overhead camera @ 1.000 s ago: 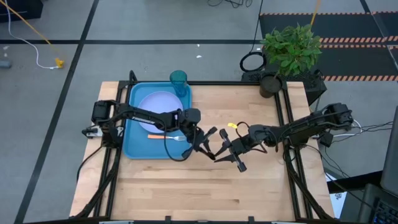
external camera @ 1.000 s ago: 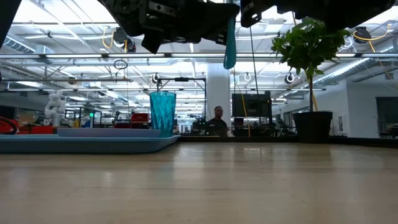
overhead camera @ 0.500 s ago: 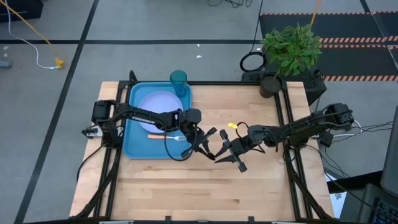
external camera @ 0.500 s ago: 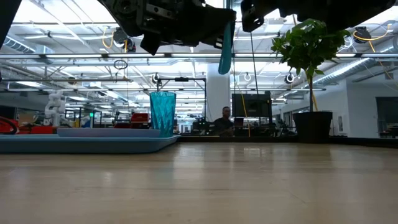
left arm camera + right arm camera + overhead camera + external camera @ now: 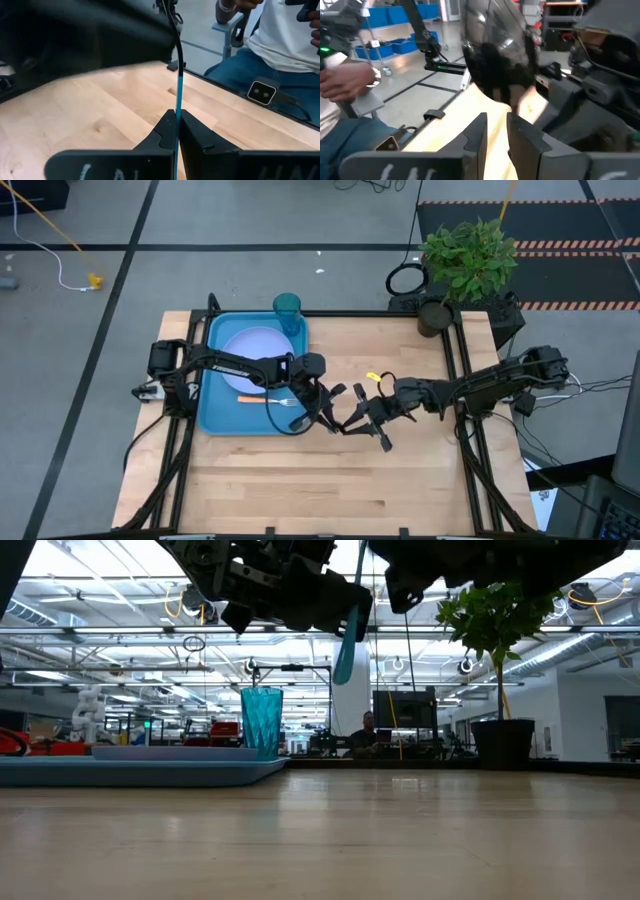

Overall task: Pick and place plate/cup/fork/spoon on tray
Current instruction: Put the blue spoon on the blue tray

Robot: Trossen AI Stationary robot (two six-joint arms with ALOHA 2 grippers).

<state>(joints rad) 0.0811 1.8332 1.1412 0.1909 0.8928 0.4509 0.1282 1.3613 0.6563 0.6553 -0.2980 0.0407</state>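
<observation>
Left end effector [image 5: 177, 117] is squeezed shut on the spoon [image 5: 178, 95]. It pinches the thin light-blue handle right between its two dark fingers. In the low view the spoon [image 5: 345, 645] hangs in the air, high above the tabletop [image 5: 320, 840], with its blue handle pointing down and a bit tilted.

The right end effector [image 5: 497, 122] is just beside it, and the two meet nose to nose over the middle of the tabletop. Its fingers stand only a little apart, with a thin gap between them. The spoon's dark shiny bowl [image 5: 497, 50] sits just past those fingertips. I cannot tell if they touch it.

From above, the left end effector [image 5: 328, 416] and the right end effector [image 5: 358, 416] are close together, just beside the right edge of the blue tray [image 5: 212, 380]. The tray lies on the left part of the tabletop [image 5: 400, 470]. The pale plate [image 5: 250, 345] lies flat in the tray. The fork [image 5: 265, 399] with the orange handle lies in the tray too, near the plate's front edge. The teal cup [image 5: 288, 310] stands upright at the tray's back right corner.

A green plant in a dark pot [image 5: 468, 255] stands at the far right corner. A person in a white top and blue jeans [image 5: 280, 45] sits beyond the tabletop, and a hand [image 5: 345, 82] shows in the right wrist view.
</observation>
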